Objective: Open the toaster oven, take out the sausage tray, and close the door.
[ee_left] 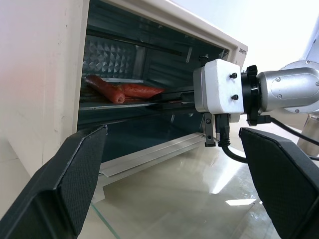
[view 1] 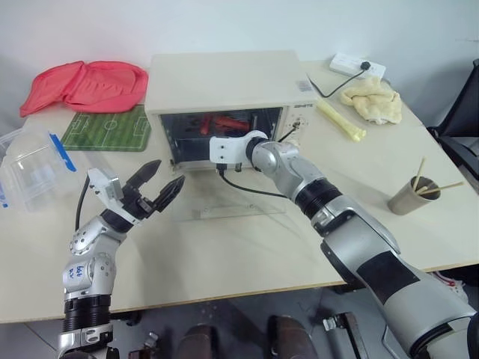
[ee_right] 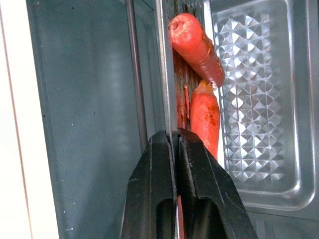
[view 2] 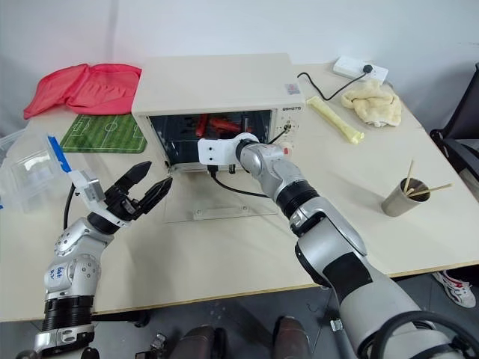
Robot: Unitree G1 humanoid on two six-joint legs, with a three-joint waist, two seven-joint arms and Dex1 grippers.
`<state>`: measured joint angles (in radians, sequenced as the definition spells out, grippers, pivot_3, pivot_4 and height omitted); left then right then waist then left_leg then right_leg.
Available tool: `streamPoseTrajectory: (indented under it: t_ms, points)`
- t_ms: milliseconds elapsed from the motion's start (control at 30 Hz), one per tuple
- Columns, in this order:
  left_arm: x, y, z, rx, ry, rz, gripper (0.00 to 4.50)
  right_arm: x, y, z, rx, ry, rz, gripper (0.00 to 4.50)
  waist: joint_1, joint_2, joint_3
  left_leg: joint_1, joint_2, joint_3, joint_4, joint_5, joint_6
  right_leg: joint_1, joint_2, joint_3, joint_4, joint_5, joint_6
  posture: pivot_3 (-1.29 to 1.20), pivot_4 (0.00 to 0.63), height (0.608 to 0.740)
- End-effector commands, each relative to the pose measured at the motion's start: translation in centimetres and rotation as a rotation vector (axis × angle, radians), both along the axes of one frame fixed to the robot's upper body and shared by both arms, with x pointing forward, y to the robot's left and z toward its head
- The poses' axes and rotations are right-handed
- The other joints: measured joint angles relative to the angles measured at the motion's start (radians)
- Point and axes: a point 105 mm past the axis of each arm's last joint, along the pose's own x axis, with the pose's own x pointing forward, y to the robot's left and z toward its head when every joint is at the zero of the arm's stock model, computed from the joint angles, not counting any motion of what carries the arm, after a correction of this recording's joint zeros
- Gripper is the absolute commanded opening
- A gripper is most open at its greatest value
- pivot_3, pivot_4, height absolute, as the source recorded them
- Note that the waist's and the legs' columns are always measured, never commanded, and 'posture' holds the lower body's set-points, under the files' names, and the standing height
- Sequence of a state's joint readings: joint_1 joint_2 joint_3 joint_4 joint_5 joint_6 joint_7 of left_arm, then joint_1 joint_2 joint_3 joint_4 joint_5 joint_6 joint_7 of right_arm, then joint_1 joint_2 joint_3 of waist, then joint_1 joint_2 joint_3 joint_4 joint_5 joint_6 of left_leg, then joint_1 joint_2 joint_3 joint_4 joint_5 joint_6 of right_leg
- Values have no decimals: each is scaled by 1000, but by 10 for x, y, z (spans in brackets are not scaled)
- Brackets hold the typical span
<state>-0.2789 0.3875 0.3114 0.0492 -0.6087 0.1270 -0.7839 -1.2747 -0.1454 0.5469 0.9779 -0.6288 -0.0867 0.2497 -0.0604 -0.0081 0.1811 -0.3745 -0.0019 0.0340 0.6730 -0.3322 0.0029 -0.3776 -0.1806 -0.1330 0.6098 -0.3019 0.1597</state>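
The cream toaster oven (view 1: 224,78) stands at the back of the table. Its glass door (view 2: 217,203) is folded down flat onto the tabletop. On the shelf inside lies the silver sausage tray (ee_right: 259,99), which carries red sausages (ee_right: 195,47). My right arm reaches into the oven mouth. There my right gripper (ee_right: 174,134) is shut on the tray's thin front rim. To the front left of the oven, above the table, my left gripper (view 1: 166,173) is open and holds nothing, and its black fingers (ee_left: 70,179) point at the oven's opening.
A green football-field mat (view 1: 105,129) and a red cloth (view 1: 86,84) lie left of the oven. A clear plastic box (view 1: 30,164) sits at the far left. On the right are a yellow towel (view 1: 372,101), a power strip (view 1: 358,66) and a cup with sticks (view 1: 413,196).
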Motion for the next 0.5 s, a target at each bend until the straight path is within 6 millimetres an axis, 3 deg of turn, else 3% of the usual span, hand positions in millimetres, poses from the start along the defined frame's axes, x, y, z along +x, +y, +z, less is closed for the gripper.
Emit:
streamPoseTrajectory:
  t_ms: [33, 500]
  points:
    - [0, -1, 9, 19, -45, 3, 4500, -6, 9, 22, 43, -64, 49, 69, 0, 0, 0, 0, 0, 0, 0, 0, 0, 0, 0, 0, 0, 0, 0, 0, 150, 740]
    - [1, -3, 7, 16, -29, -8, 4500, -30, 13, 23, 29, -101, 106, 69, -2, 0, 0, 0, 0, 0, -6, 0, 0, -2, 0, -1, -1, 0, 0, 0, 150, 740]
